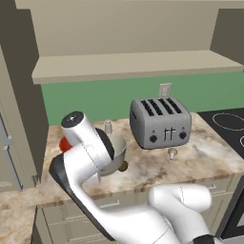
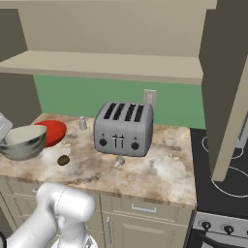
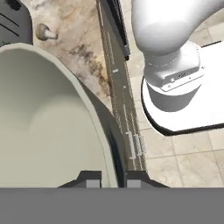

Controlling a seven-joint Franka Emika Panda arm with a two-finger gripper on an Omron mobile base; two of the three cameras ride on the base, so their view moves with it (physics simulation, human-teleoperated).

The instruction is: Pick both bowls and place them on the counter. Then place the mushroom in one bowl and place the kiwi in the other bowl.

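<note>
The grey bowl (image 3: pixel 48 127) lies nearest in the hand view, its pale cream inside spread wide and its rim running down between the two dark fingertips of the tool (image 3: pixel 113 179). The tool is closed narrow on that rim, one tip inside the bowl and one outside, so the bowl hangs from it.

In the right base view the grey bowl (image 2: pixel 23 142) sits at the left end of the surface (image 2: pixel 160 172), tilted a little, and whether its base touches the stone I cannot tell. The red bowl (image 2: pixel 52 131) rests on the surface just behind it, partly hidden by it. In the left base view the arm covers much of the grey bowl (image 1: pixel 116 155), and only a sliver of the red bowl (image 1: pixel 64 143) shows past the arm.

The kiwi (image 2: pixel 63 160) lies on the surface just beside the grey bowl, toward the front edge. The mushroom (image 2: pixel 118 162) lies tipped on its side on the surface, close in front of the toaster (image 2: pixel 123 128) and well apart from both bowls. A small grey shaker (image 2: pixel 83 123) stands between the red bowl and the toaster, near the green wall (image 2: pixel 68 97).
</note>
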